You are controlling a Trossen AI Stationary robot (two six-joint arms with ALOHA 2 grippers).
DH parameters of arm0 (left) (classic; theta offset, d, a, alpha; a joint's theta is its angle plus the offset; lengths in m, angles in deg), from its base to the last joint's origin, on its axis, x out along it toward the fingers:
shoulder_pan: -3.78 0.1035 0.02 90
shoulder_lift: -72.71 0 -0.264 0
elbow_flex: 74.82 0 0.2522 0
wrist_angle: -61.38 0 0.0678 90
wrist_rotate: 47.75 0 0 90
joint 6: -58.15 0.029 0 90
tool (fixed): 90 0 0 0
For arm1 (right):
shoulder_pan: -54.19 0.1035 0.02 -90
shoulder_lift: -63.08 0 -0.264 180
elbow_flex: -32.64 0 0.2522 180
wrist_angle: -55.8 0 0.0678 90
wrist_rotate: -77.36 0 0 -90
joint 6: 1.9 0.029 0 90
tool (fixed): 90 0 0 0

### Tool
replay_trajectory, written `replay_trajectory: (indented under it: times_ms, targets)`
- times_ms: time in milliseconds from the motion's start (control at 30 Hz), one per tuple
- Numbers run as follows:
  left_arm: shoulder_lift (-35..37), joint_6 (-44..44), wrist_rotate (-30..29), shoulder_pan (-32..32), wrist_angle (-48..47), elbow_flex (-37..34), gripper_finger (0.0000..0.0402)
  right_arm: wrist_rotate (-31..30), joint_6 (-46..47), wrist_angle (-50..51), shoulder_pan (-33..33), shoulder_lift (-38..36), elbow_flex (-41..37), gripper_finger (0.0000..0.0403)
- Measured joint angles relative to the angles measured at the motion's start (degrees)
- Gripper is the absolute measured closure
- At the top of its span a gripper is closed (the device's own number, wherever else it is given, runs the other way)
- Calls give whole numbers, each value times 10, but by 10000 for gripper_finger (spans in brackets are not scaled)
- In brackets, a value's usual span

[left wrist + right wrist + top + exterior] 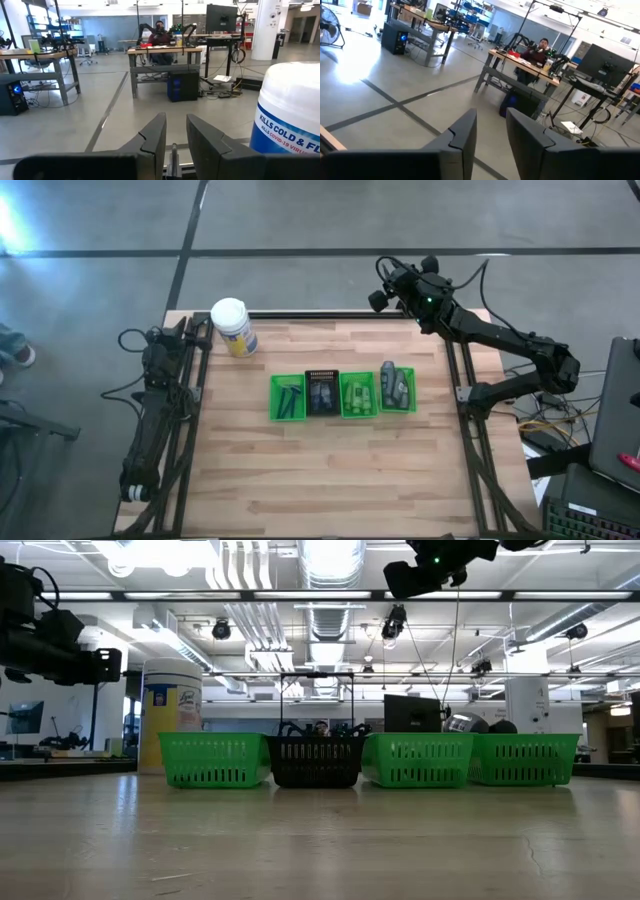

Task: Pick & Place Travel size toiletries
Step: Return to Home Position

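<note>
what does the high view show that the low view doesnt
Only the high view shows what is in the baskets: razors in the leftmost, dark packets in the black one, green bottles next, grey tubes in the rightmost. It also shows the left gripper parked at the table's left edge and the right gripper raised at the far right corner.

Only the low view shows the room behind and the basket walls side-on.

Both show the four baskets in a row and the white jar.

wooden table, four small baskets, white jar
</note>
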Motion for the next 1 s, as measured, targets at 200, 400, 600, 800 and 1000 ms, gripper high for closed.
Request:
replay_trajectory:
  times_ms: [200, 400, 600, 800, 1000]
  targets:
    - [0, 0, 0, 0, 0, 0, 317, 0, 0, 0, 0, 0, 0, 285]
    - [0, 0, -2, -1, 1, 0, 320, 20, 33, -15, 1, -1, 0, 269]
    - [-1, 0, -2, -1, 1, 0, 323, 276, 117, 11, -17, -93, -37, 252]
    - [-1, 0, -2, -1, 1, 0, 323, 367, 113, 36, -130, -263, -142, 236]
    - [-1, 0, -2, -1, 1, 0, 323, 371, 132, 47, -233, -422, -230, 221]
